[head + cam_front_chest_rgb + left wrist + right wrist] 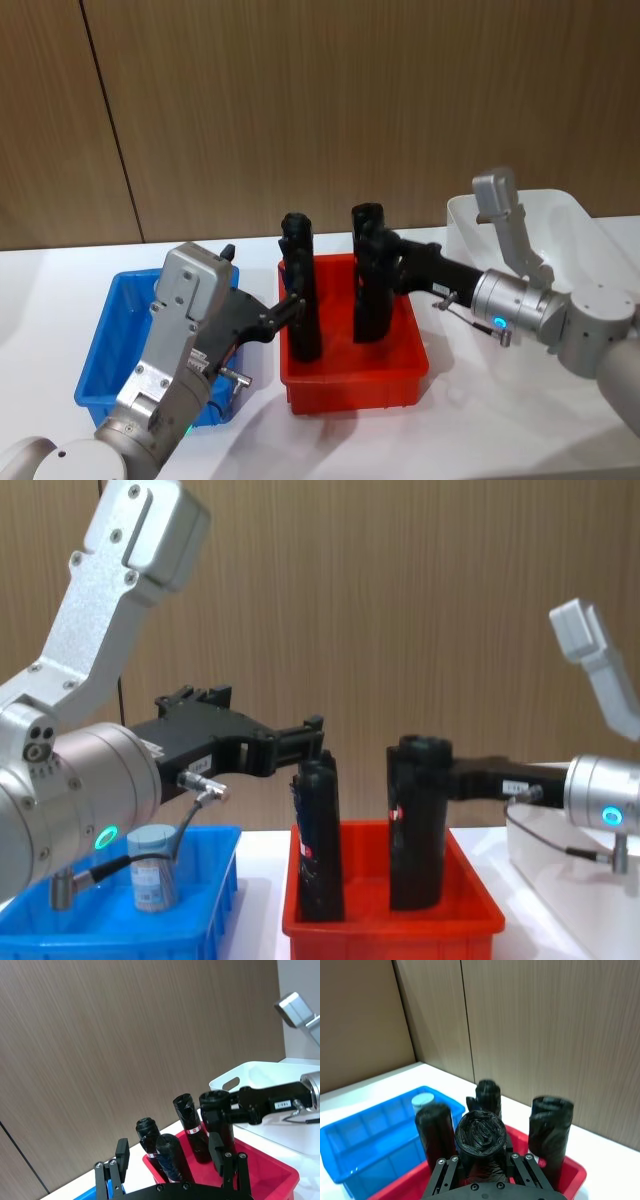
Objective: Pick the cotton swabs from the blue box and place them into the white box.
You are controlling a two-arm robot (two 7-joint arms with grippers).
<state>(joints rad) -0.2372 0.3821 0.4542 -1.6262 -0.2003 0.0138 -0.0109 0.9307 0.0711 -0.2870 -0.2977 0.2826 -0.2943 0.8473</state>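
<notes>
Right end effector (481,1157) clamped on a black tube (480,1136) in the red bin (352,382). Left end effector (316,736) spread above another tube (318,838). One cotton swab tub (152,867) stands in the blue box (108,330); white box (560,222) beyond.

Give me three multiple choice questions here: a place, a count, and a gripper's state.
1. Where is the red bin? A between the blue box and the white box; B left of both; C right of both.
2. How many black tubes stand in it? A two; B four; C six.
3. The right gripper is: A open; B shut on a black tube; C resting in the white box.
Answers: 1 A, the boxes flank it. 2 B, four tops show. 3 B, it clamps one; the left gripper is open near another.
</notes>
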